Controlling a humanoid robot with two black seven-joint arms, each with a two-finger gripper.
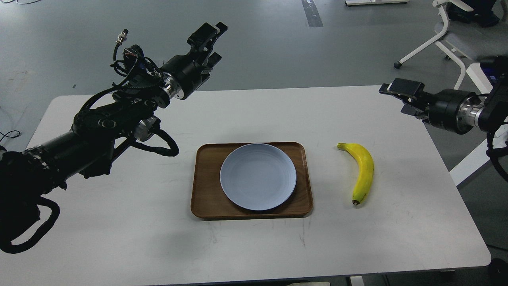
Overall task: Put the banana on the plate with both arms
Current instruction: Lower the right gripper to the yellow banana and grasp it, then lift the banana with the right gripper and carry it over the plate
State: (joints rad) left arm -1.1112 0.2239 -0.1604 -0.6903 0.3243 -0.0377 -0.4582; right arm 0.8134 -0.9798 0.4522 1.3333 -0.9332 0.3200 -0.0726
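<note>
The yellow banana [363,171] lies on the white table [119,238], right of the tray, with its green stem at the far end and its dark tip toward me. The pale blue-grey plate [258,176] sits empty on a brown wooden tray [204,182] at the table's middle. My left gripper [214,43] is raised over the table's far left edge, open and empty, well away from the plate. My right gripper [399,97] hovers above the table's far right corner, beyond and right of the banana, with its fingers apart and empty.
A white office chair [452,35] stands on the grey floor behind the table's right corner. Loose black cables hang from my left arm [158,149] over the table's left side. The table's right edge runs well past the banana.
</note>
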